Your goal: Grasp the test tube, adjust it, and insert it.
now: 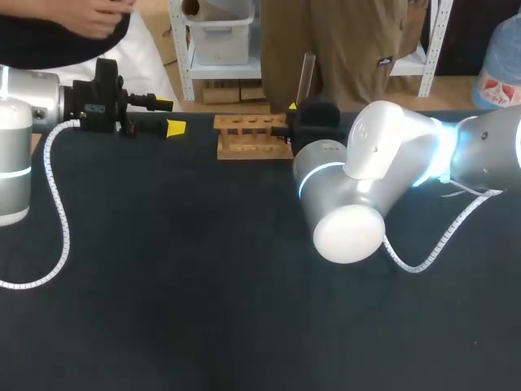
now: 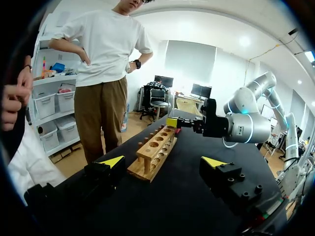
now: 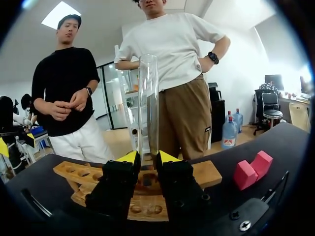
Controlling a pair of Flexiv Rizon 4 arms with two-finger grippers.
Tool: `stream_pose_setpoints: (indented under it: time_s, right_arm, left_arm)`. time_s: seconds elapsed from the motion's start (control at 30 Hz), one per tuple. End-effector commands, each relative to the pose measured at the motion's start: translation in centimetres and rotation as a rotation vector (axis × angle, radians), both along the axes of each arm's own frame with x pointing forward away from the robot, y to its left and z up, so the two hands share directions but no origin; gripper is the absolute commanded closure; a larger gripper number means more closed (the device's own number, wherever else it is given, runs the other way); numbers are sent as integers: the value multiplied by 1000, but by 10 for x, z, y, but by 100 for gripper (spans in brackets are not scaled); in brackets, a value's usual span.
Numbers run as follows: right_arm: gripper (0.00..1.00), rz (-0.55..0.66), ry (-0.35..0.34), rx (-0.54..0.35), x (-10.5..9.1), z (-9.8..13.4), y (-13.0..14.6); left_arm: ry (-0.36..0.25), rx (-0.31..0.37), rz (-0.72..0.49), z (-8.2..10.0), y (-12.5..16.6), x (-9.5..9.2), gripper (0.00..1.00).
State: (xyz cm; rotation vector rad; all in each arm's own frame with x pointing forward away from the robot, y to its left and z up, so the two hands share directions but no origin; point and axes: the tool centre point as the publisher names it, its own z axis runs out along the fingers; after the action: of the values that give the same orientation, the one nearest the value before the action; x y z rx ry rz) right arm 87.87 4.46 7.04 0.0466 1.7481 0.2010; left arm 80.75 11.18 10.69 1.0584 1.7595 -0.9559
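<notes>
Right wrist view: the right end effector [image 3: 147,158] is clamped on a clear glass test tube [image 3: 148,108]. Both yellow tips [image 3: 129,157] press its lower part from two sides, and the tube stands upright. A light wooden test-tube rack with round holes [image 3: 209,173] sits just beneath the fingers on the dark counter [image 3: 275,142]. A pink notched foam block [image 3: 252,169] lies at the end effector's three o'clock. Head view puts the rack at the counter's twelve o'clock edge, with the tube at the rack's three o'clock end. The left end effector [image 1: 167,116] hangs at the rack's nine o'clock, fingers [image 2: 112,161] spread wide — holding nothing.
</notes>
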Motion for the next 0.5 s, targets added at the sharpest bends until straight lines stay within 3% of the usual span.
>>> stream_pose_setpoints:
  time_s: [0.03,0.5]
  right_arm:
    - [100,27,-26,0,2,-7,-1]
    - [100,48,-69,-1,1,0,-2]
  left_arm:
    - [-5,-3,3,-1,0,-1,0]
    - [-5,-3,3,-1,0,-1,0]
